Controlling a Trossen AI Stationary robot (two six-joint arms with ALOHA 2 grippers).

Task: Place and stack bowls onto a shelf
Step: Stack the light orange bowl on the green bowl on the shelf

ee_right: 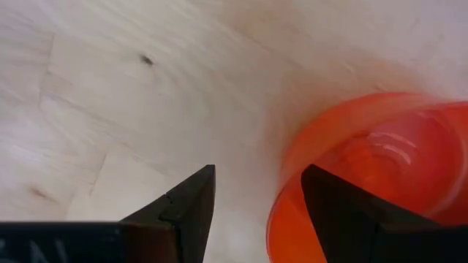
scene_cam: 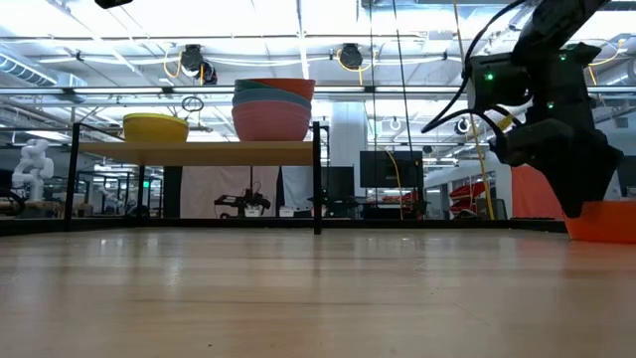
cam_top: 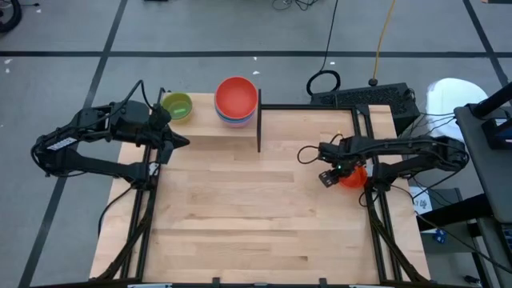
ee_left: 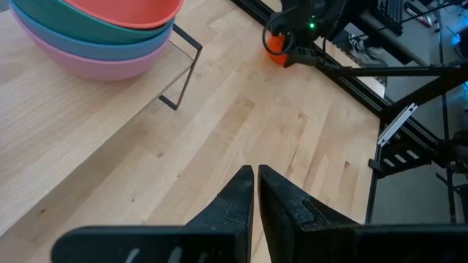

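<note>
A small orange bowl [cam_top: 354, 176] sits upright on the tabletop near its right edge. My right gripper [ee_right: 252, 212] is open above the bowl's rim, one finger over the bare wood and the other over the bowl's hollow. On the wooden shelf [cam_top: 204, 128] at the far side, the larger bowls form one stack [scene_cam: 273, 109]: pink at the bottom, then blue and teal, red on top. A green bowl [cam_top: 177, 106] sits inside a yellow one [scene_cam: 156, 126] at the shelf's left end. My left gripper [ee_left: 254, 191] is shut and hovers at the shelf's front left. My right gripper comes down from above across the orange bowl's rim [ee_right: 285, 191], on the side toward the table's middle. One finger [ee_right: 344, 212] is over the inside and the other [ee_right: 183, 208] is outside. I cannot tell whether either finger touches the rim. The bowl rests on the table.
A thin black post [cam_top: 259, 128] marks the shelf's right front corner, with a black rail [cam_top: 308, 107] running right from it. Bare tabletop [cam_top: 256, 216] spreads across the middle and near side. Black frame rails [cam_top: 376, 224] border the table's sides, and cables lie beyond the far edge.
</note>
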